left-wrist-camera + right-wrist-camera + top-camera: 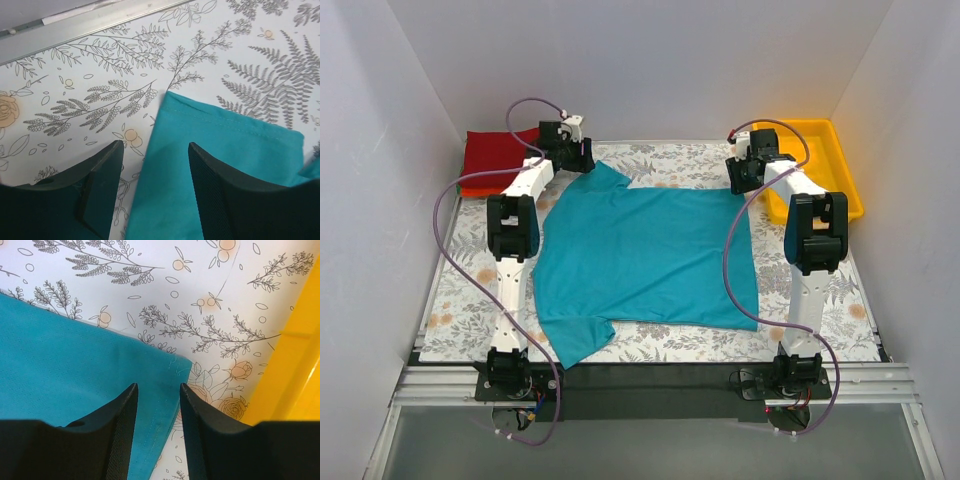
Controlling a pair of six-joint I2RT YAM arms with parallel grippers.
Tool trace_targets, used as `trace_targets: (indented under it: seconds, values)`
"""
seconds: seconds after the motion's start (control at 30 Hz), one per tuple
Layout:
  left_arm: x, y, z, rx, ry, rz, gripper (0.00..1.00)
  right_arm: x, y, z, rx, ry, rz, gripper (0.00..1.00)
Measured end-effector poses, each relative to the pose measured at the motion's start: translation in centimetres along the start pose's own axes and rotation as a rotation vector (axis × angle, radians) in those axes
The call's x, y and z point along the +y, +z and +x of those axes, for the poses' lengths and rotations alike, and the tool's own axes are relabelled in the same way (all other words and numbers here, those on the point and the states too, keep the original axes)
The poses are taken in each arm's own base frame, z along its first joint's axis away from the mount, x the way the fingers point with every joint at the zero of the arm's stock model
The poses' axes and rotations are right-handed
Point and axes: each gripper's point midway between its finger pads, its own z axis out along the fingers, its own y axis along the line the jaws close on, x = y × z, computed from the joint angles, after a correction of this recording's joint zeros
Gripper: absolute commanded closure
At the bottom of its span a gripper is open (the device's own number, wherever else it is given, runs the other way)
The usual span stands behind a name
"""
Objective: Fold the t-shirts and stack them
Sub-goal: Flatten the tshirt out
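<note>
Item: teal t-shirt (650, 255), one, unfolded, lying flat at the middle of the floral table covering (460, 300), neck end toward the left and hem toward the right, both sleeves spread. Left gripper (155, 145): posted at the shirt's far sleeve (225, 130), jaws wide apart and holding nothing, one finger over bare covering and the other over teal cloth, so the stitched sleeve edge runs between them. Right gripper (158, 386): posted at the far hem corner (175, 365), jaws parted more narrowly, also holding nothing, the cloth's side edge lying in the gap. Placement rationale, as judged: each arm takes one end of the far edge so that edge can be lifted evenly and carried toward the near side for a first lengthwise fold; the straddling stance suggests a pinch is being lined up, not yet made. Dark red t-shirt (492, 155): folded flat, at the far left corner, right beside the work area, likely the base of the stack. Yellow tray (845, 195): far right, just beside the right gripper, contents not discernible.
</note>
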Motion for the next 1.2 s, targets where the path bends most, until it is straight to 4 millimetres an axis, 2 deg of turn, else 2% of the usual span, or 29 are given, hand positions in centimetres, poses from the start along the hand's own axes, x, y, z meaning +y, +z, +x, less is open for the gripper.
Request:
trace_targets:
  seconds: [0.13,0.33,0.6,0.93,1.13,1.2]
  values:
    - [0.5,1.9,1.2,-0.007,-0.002,-0.005,0.46,-0.4,0.0,-0.4,-0.017,0.015,0.008,0.52]
    - [-0.1,2.9,0.6,-0.040,0.059,0.008,0.45,-0.5,0.6,-0.2,-0.017,0.028,-0.001,0.52]
    - [-2.0,4.8,0.1,-0.081,0.142,0.050,0.56,-0.7,1.5,0.8,0.000,0.074,-0.037,0.52]
    - [-2.2,5.3,-0.1,-0.114,0.164,0.068,0.60,-1.1,2.4,0.7,-0.013,0.102,-0.046,0.52]
    - [-2.3,5.4,-0.2,-0.121,0.166,0.076,0.66,-1.3,3.0,0.0,-0.031,0.108,-0.046,0.59]
    - [-2.4,5.5,-0.2,-0.124,0.163,0.080,0.72,-1.4,3.1,-0.2,-0.039,0.107,-0.046,0.68]
